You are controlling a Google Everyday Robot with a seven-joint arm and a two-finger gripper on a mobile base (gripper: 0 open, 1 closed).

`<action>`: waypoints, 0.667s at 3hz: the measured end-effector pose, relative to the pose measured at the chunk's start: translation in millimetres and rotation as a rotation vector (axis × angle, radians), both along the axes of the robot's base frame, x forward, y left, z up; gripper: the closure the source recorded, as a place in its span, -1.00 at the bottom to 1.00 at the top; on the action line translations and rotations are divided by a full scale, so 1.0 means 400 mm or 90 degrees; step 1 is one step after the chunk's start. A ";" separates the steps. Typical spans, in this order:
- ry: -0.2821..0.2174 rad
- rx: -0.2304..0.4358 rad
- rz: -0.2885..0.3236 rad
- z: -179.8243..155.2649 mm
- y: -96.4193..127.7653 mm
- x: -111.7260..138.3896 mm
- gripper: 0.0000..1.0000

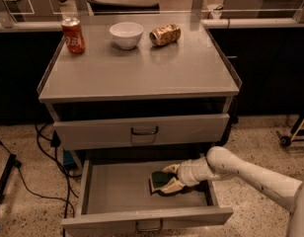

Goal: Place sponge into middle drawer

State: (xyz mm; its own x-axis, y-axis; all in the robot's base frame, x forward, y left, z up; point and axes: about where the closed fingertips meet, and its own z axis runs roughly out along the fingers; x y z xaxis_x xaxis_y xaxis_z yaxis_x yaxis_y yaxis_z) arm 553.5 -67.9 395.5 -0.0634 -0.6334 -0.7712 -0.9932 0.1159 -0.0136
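The middle drawer (142,216) is pulled open below the shut grey drawer (142,131). The sponge (160,181), dark green face up with a pale yellow edge, sits low on the drawer floor toward the right. My gripper (168,179) reaches in from the right with its pale fingers (173,185) on either side of the sponge. The white arm (241,172) runs off to the lower right.
On the cabinet top (137,68) stand a red soda can (73,34), a white bowl (126,34) and a tipped gold can (165,34). Black cables (38,147) lie on the floor at the left. A cart wheel (285,140) is at the right.
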 end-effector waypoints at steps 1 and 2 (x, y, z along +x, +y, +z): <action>-0.014 -0.004 0.010 -0.042 0.030 0.007 1.00; -0.026 -0.028 0.019 -0.068 0.051 0.010 1.00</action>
State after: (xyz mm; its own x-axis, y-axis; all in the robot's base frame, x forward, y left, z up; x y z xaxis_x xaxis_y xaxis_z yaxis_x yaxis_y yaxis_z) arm 557.3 -47.6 368.1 -0.0134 -0.6680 -0.7440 -0.9946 0.0852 -0.0585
